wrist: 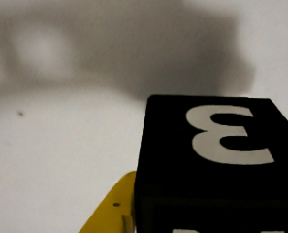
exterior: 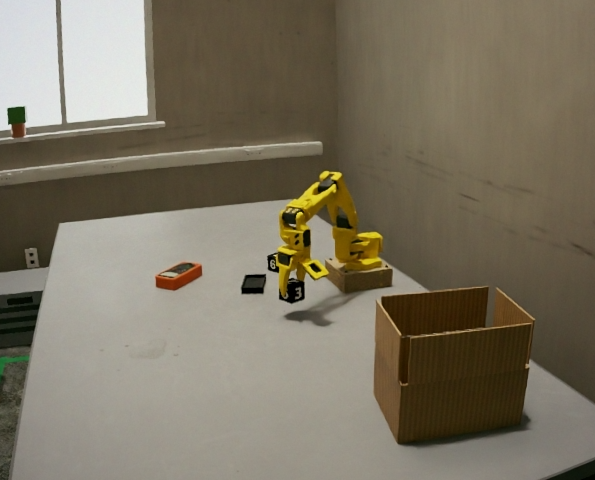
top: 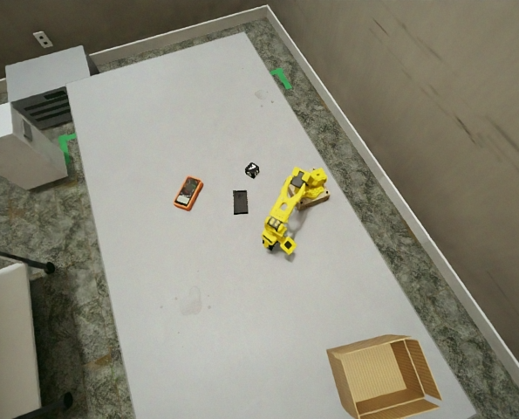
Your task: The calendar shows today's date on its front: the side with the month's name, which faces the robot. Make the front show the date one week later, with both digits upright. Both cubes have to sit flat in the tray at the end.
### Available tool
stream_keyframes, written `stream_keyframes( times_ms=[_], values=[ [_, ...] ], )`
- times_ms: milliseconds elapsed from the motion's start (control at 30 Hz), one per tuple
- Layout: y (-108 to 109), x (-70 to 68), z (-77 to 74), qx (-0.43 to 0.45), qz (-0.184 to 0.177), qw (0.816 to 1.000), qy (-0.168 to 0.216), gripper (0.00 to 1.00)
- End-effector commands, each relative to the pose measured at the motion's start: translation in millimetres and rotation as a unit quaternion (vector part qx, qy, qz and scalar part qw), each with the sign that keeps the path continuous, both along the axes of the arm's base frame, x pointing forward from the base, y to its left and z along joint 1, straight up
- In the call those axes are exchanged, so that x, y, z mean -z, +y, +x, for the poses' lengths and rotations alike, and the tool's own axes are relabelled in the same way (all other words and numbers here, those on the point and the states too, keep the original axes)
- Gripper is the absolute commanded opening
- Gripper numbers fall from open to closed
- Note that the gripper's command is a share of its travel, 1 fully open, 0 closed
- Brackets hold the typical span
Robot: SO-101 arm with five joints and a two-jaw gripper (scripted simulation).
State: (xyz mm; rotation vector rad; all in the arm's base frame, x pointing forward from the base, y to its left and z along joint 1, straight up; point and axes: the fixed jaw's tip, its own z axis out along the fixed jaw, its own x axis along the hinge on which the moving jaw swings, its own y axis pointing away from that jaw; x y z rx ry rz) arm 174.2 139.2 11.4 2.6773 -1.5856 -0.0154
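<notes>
Black with a pale 3, one cube (exterior: 291,291) (wrist: 216,150) is clamped in the end effector (exterior: 291,289).

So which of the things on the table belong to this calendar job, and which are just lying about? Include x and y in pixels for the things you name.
Part of the job:
- cube in the gripper (exterior: 291,290) (wrist: 216,146)
- other cube (top: 252,169) (exterior: 273,262)
- black tray (top: 240,202) (exterior: 254,283)

Just lying about:
- orange-cased meter (top: 188,193) (exterior: 178,275)
- cardboard box (top: 372,372) (exterior: 462,397)

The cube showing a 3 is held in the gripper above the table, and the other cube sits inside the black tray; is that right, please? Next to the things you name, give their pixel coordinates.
Not quite: the other cube (top: 251,169) (exterior: 272,262) lies on the table beside the tray (top: 240,202) (exterior: 253,284), as the top view shows.
</notes>
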Motion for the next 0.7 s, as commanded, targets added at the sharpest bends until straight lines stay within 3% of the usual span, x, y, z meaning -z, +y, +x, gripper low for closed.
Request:
stream_keyframes(
  times_ms=[0, 400, 533, 667],
  values=[
    [0, -10.8, 3.3, 0.001, 0.008, 1.0, -0.009, 0.0],
    [-8, -11.8, 9.1, 0.025, 0.008, 1.0, -0.009, 0.0],
    [-30, -11.8, 22.9, 0.086, 0.007, 0.996, -0.01, 0.0],
    [-67, -11.8, 38.4, 0.177, 0.007, 0.984, -0.011, 0.0]
  ],
)
